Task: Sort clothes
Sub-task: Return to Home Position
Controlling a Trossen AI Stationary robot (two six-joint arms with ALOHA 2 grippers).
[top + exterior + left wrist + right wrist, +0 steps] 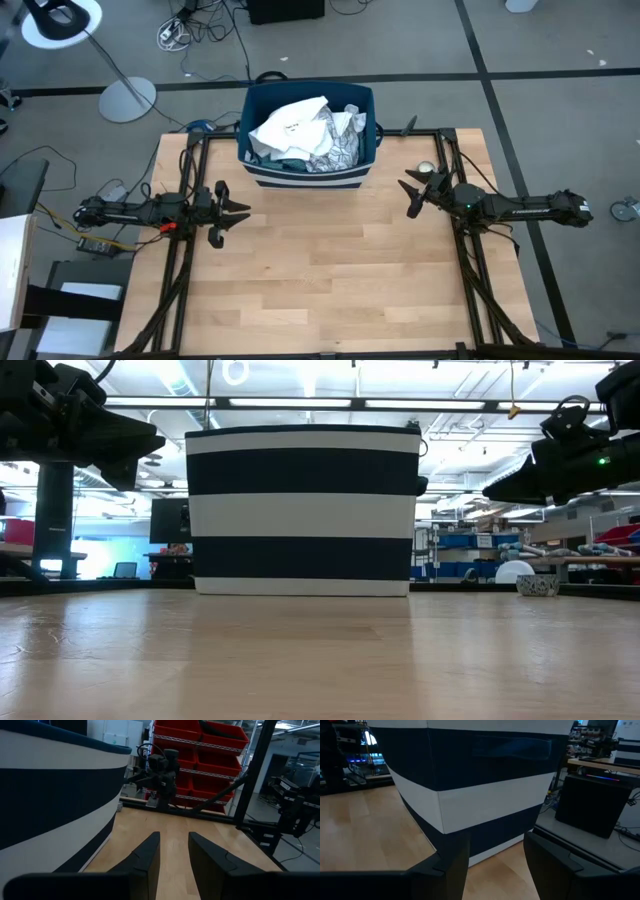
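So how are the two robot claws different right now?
The left gripper points straight across the table; the right gripper slants toward the bin. The right gripper's fingers spread wider than the left gripper's. Both are open, empty, raised.

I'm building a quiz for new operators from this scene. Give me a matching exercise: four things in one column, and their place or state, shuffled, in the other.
Column one:
1. left gripper
2. right gripper
3. striped bin
4. clothes

Column two:
A. piled inside the striped bin
B. open, over the right side of the table
C. at the table's far edge, in the middle
D. open, over the table's left side

Pairs: 1-D, 2-B, 3-C, 4-A
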